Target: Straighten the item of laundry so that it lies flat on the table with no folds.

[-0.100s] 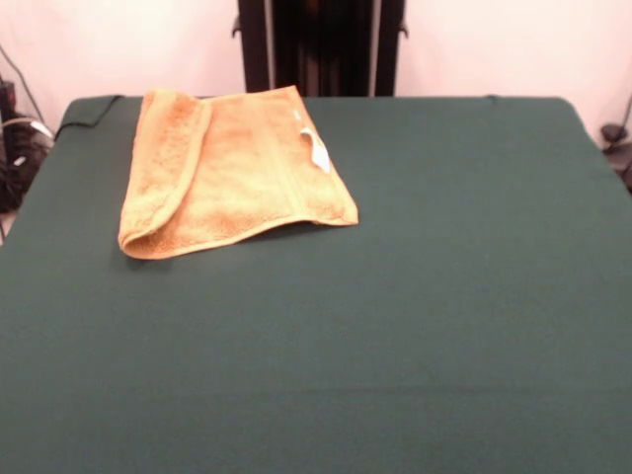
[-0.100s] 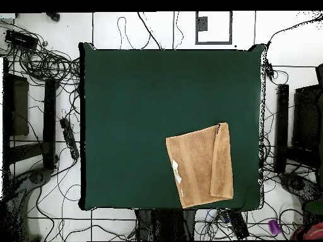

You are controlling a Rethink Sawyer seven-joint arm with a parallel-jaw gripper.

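Observation:
The item of laundry (image 1: 232, 168) is a golden-orange towel lying at the far left of the table (image 1: 395, 326) in the front view. Its left edge is folded over onto itself as a long flap (image 1: 163, 168). A woven band and a small white tag (image 1: 318, 150) show near its right side. From overhead the towel (image 2: 199, 165) sits near the table's bottom right corner (image 2: 255, 205), with the folded flap (image 2: 221, 161) along its right side and the tag (image 2: 176, 171) at its left. No gripper or arm appears in either view.
The black pedestal (image 1: 318, 44) stands behind the table's far edge. Cables (image 2: 44, 63) and dark equipment (image 2: 306, 120) lie on the floor around the table in the overhead view. A cable (image 1: 89, 114) touches the table's far left corner.

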